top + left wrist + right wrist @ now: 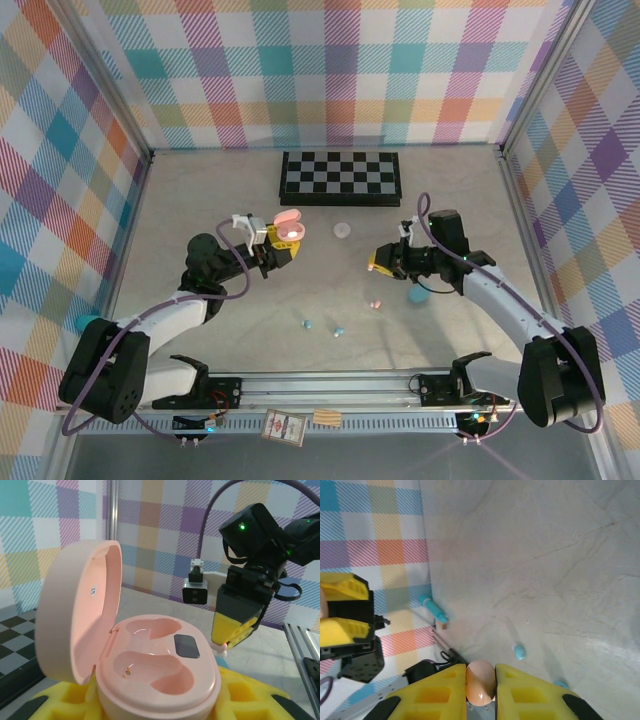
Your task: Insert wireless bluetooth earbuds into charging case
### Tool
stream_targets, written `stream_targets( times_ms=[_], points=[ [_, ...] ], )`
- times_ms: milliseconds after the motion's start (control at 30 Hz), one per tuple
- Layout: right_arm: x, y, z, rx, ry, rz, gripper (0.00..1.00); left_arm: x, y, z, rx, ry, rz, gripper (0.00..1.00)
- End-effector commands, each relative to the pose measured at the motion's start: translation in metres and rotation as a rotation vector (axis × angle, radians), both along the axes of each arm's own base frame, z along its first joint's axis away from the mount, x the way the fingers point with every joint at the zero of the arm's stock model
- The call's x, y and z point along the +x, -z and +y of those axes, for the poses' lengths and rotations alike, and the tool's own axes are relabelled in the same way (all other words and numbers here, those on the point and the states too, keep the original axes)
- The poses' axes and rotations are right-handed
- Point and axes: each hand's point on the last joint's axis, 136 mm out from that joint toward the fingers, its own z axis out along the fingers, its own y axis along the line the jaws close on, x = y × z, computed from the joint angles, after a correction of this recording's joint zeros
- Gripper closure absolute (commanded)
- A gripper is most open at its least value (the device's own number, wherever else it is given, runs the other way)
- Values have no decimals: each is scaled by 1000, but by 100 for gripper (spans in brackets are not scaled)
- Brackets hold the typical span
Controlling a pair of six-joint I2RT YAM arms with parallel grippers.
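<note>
The right gripper (378, 263) pinches a pink earbud (480, 680). The open case (155, 672), clamped in the left gripper (280, 248), lies leftward, apart.

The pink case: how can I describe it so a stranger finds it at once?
Start at the checkerboard at the far edge, then come toward the left arm. The pink case sits in the left hand, lid open; the white case and teal case lie on the table.

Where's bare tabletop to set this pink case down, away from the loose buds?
Bare table left of the chessboard, and right of it toward the wall. Crowded: the near middle, with teal buds, pink buds and a teal case by the right hand.
</note>
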Motion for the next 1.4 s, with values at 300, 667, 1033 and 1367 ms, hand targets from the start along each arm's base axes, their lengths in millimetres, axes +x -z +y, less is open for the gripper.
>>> stream_targets(
  times_ms=[300,667,1033,1367],
  points=[
    [-2,-20,12,196,-32,155,82,-17,-11,-28,28,64,-74,71],
    [-2,-31,15,231,-37,196,83,-26,-4,-44,68,101,-77,71],
    [-4,-40,17,262,-40,242,83,-32,-2,-53,88,133,-88,71],
    [-11,-73,32,268,-88,143,83,-27,7,-62,112,126,-89,71]
  ],
)
